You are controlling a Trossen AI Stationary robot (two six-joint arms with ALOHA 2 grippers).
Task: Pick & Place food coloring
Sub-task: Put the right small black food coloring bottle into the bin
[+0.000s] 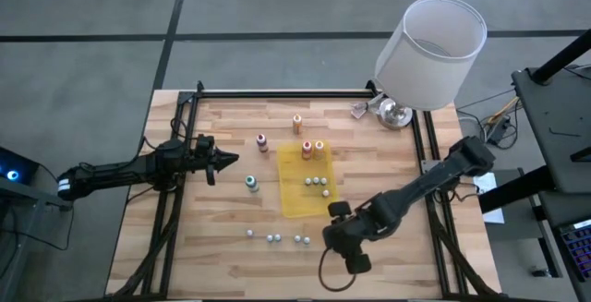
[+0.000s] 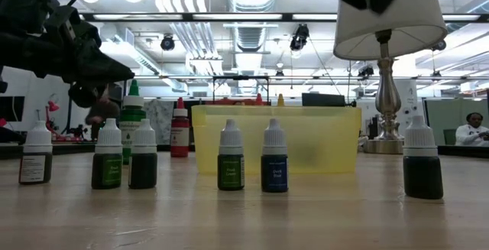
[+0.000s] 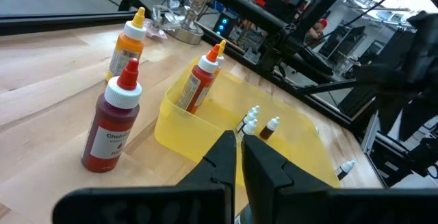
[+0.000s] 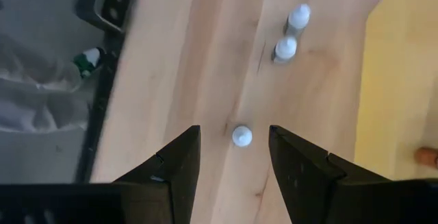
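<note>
Hanging over the table's near edge with its fingers spread and empty, the right gripper (image 4: 233, 172) looks straight down on a white-capped food coloring bottle (image 4: 241, 136) standing upright between them, its long axis vertical. More small bottles (image 1: 273, 237) stand beside the yellow tray (image 1: 294, 200). The left gripper (image 1: 222, 160) waits pinched shut, farther off.

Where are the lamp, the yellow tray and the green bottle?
lamp (image 1: 434, 48), high view, on its white shade.
yellow tray (image 1: 294, 200), high view, on bare floor near its front.
green bottle (image 1: 251, 184), high view, on its cap.
</note>
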